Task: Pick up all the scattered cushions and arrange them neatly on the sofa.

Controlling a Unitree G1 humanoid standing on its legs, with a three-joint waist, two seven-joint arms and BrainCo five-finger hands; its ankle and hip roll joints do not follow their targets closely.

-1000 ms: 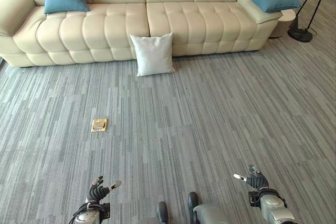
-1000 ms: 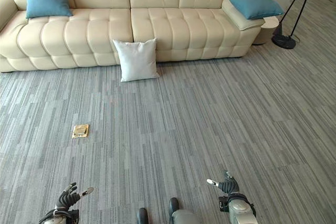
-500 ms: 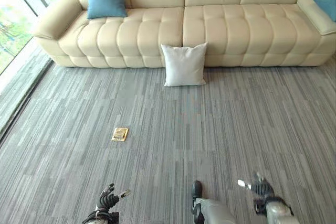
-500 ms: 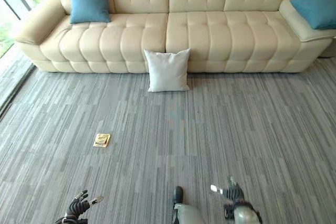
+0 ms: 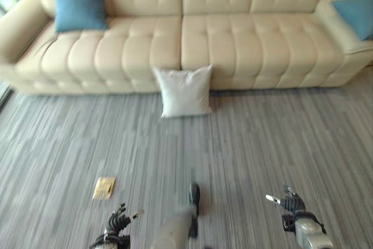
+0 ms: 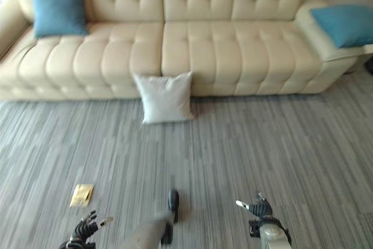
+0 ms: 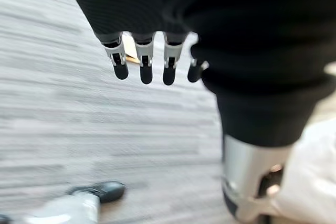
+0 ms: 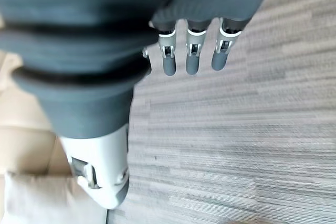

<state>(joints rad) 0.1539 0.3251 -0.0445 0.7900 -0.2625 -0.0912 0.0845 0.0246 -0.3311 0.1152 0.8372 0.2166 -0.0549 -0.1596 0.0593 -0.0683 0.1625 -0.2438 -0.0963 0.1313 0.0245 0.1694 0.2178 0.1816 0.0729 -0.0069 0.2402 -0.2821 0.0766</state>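
Upright, white cushion [image 5: 185, 91] against sofa [image 5: 245, 45].

White cushion [image 6: 165, 97] on the carpet [image 6: 245, 138] against the sofa [image 6: 192, 39], blue cushions [image 6: 58, 9] at each end.

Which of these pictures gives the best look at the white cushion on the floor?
The left eye view: the white cushion leans whole against the sofa front. The right eye view shows it equally well from slightly aside. Each wrist view catches a pale blurred patch at its edge, possibly it.
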